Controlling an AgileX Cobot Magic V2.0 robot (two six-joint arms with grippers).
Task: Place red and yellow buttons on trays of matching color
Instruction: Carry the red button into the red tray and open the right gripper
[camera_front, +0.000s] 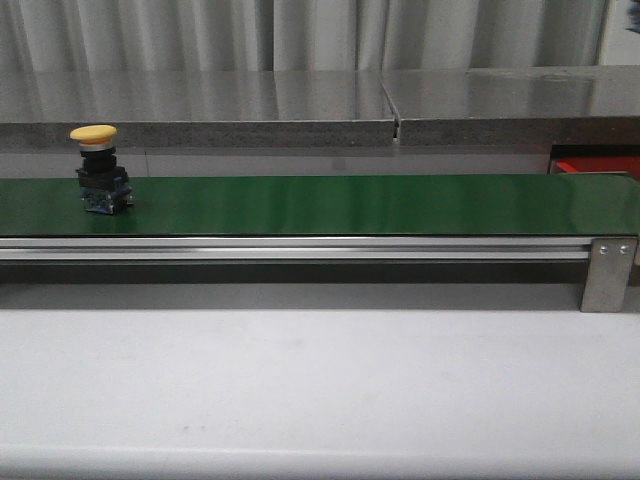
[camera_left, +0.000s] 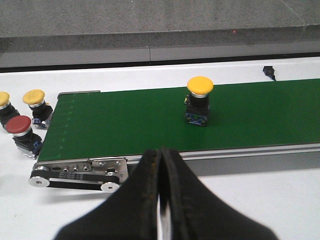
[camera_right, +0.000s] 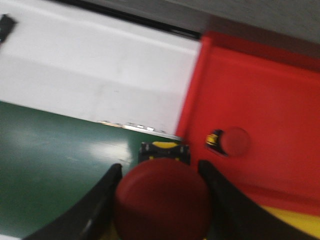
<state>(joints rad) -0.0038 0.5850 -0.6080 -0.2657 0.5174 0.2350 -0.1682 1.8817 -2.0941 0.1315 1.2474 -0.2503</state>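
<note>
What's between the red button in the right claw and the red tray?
Nothing visible. The right claw is shut on a red button at the green belt's end, beside the red tray. One red button already lies in it, with bare tray around.

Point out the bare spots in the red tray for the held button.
The red tray holds one red button near the belt-side edge; the floor beyond it, toward the far rim, is bare. The right gripper holds a red button over the green belt edge.
</note>
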